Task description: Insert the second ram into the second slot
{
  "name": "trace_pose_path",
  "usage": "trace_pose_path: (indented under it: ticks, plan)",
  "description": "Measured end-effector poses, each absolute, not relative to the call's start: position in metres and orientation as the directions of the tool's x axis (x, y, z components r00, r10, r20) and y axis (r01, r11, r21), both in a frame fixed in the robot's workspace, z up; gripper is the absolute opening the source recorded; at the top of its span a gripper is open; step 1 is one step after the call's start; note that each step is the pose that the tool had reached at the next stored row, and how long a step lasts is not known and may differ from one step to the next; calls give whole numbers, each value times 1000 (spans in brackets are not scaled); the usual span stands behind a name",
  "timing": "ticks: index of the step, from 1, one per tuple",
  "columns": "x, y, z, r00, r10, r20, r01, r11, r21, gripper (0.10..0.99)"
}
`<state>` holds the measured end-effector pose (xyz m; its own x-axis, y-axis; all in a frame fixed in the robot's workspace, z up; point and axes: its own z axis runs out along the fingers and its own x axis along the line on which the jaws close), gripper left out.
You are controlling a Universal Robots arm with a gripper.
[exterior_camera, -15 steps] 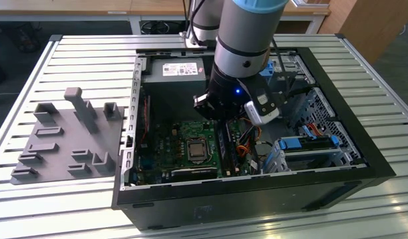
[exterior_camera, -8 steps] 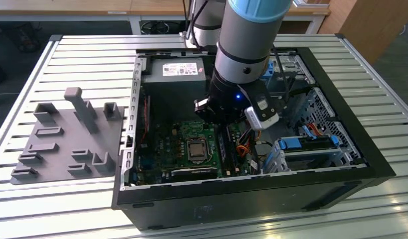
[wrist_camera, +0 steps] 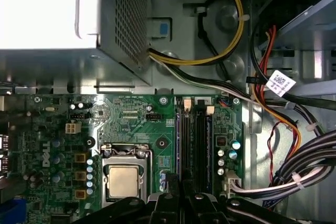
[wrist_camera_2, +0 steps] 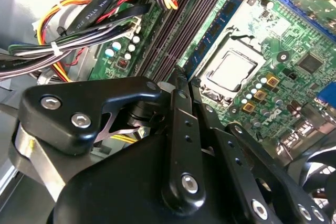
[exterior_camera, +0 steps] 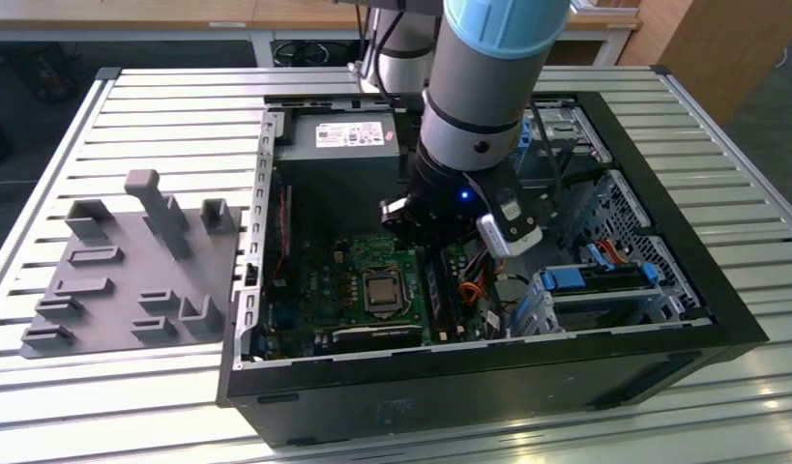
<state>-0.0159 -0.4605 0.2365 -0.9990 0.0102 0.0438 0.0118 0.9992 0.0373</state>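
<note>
Left of the case at 9 o'clock, exterior view: gray fixture tray [exterior_camera: 125, 271]. Case [exterior_camera: 705, 290] middle, gripper [wrist_camera_2: 178, 74] low over the memory slots [wrist_camera: 194, 140], at 3 o'clock of the CPU socket [exterior_camera: 383, 290]. Fingers pinched nearly together, nothing seen between. One blue ram stick [wrist_camera_2: 220, 24] seated beside the socket; can't tell if it's the second. Judged light, stiff, fragile: hold by bare edges, off chips.

Brand lettering on motherboard [wrist_camera: 131, 116]; barcode tag [wrist_camera: 280, 82] on cable [wrist_camera: 255, 80].
</note>
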Motion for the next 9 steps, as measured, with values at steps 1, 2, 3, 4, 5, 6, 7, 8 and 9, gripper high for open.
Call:
trace_pose_path:
  ticks: [1,2,3,4,5,6,7,8,9]
  plan:
    - [-16,-461,235,-999,6,44,8,999,37,137]
    - [-16,-461,235,-999,4,44,5,999,37,137]
    - [-16,-461,233,-999,3,44,4,999,37,137]
    - [-15,-461,232,-999,2,44,4,999,37,137]
    - [-15,-461,231,-999,2,44,4,999,37,137]
    - [-15,-461,230,-999,2,44,4,999,37,137]
    - [-15,-461,229,-999,3,44,4,999,37,137]
    - [-15,-461,229,-999,3,44,4,999,37,137]
    - [-14,-461,228,-999,2,44,4,999,37,137]
